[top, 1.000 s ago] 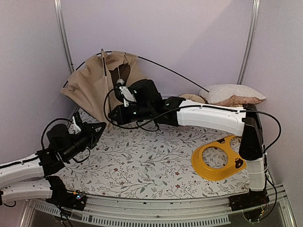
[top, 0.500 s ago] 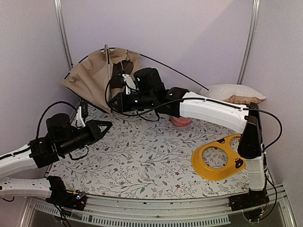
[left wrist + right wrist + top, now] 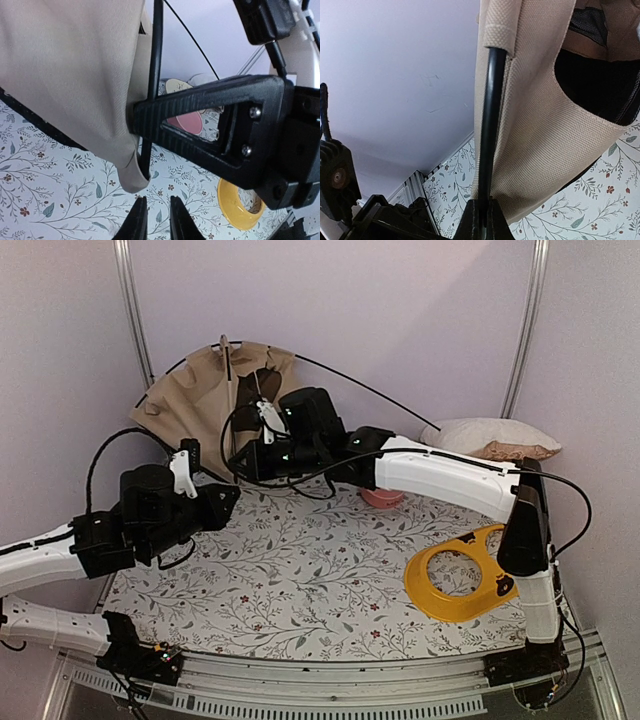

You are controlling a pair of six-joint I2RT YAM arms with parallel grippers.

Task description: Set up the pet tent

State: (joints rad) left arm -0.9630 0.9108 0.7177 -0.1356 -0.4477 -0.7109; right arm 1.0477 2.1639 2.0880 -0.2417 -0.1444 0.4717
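Observation:
The pet tent (image 3: 195,405) is a half-raised heap of tan fabric at the back left, with a thin black pole (image 3: 360,388) arching off to the right. My right gripper (image 3: 243,462) reaches across to the tent's lower edge. In the right wrist view it (image 3: 482,220) is shut on a black pole (image 3: 490,125) that runs up into a fabric sleeve (image 3: 540,120). My left gripper (image 3: 232,495) hovers just below and left of it. Its jaws (image 3: 155,220) stand slightly open with nothing between them, right under the pole's sleeve end (image 3: 131,175).
A floral mat (image 3: 300,580) covers the table. A yellow ring-shaped piece (image 3: 460,575) lies at the right front, a pink bowl (image 3: 382,497) behind the right arm, and a beige pillow (image 3: 490,438) at the back right. Metal posts (image 3: 130,300) and walls close in the back.
My left arm has risen and swung toward the tent's lower edge, and its jaws have parted a little. The right gripper, still on the pole, lifted the tent slightly.

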